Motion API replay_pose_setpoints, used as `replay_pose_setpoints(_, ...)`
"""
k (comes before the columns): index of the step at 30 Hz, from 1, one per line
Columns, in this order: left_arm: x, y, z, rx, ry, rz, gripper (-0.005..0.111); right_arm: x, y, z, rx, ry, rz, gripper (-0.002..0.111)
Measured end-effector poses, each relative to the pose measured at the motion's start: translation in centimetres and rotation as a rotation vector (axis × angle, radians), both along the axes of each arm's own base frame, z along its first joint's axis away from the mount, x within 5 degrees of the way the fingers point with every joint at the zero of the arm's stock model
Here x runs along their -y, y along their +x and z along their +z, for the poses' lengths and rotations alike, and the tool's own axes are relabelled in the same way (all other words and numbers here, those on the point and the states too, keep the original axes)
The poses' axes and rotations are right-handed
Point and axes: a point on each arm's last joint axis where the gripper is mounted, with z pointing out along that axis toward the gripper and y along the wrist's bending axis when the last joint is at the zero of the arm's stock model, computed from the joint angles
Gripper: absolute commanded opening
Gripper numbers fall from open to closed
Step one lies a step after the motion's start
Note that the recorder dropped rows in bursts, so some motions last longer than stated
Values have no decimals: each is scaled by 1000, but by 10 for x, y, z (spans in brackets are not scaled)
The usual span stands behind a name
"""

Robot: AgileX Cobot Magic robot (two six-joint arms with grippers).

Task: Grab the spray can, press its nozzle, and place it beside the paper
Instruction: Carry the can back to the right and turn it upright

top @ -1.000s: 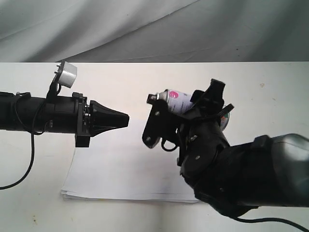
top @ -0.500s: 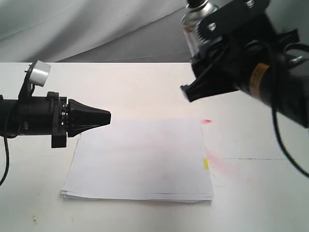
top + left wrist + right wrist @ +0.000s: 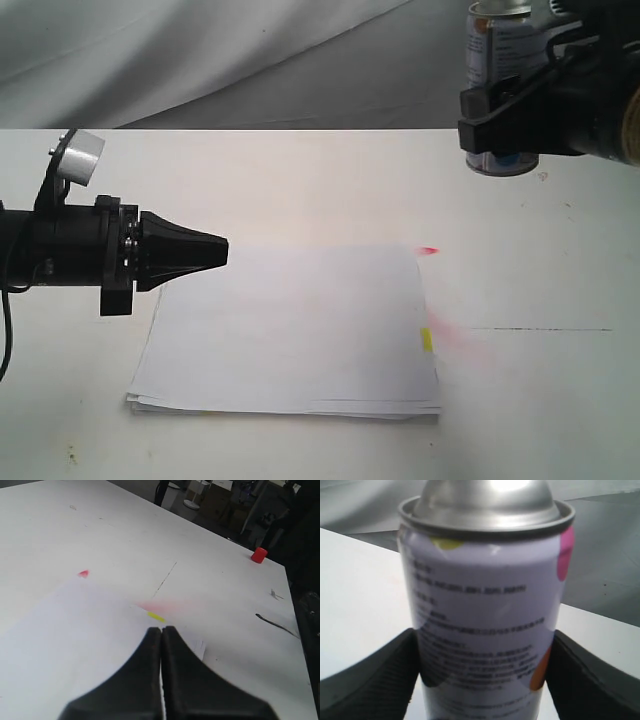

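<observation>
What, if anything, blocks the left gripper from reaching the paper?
Likely nothing, so yes: the left gripper, shut, hangs by the paper's edge with bare space between; the right gripper holds the spray can away at the other side.

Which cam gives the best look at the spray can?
Right wrist view: the spray can fills the frame, label print and rim visible, clamped in the right gripper. Exterior view: small, cropped at the top edge. Left wrist view: not visible.
</observation>
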Motion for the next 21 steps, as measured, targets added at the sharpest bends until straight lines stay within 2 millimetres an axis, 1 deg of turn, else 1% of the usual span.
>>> replay_pose_setpoints(2,0,0,0,0,0,0,0,6,1,-2,-7,-4,-15,0)
replay_pose_setpoints(5,0,0,0,0,0,0,0,7,1,-2,-8,-1,-7,0)
replay_pose_setpoints(16,0,0,0,0,1,-2,0,3,1,-2,-16,5,38,0)
replay_pose_setpoints(21,0,0,0,0,1,-2,0,-4,0,-3,-31,36,113,0)
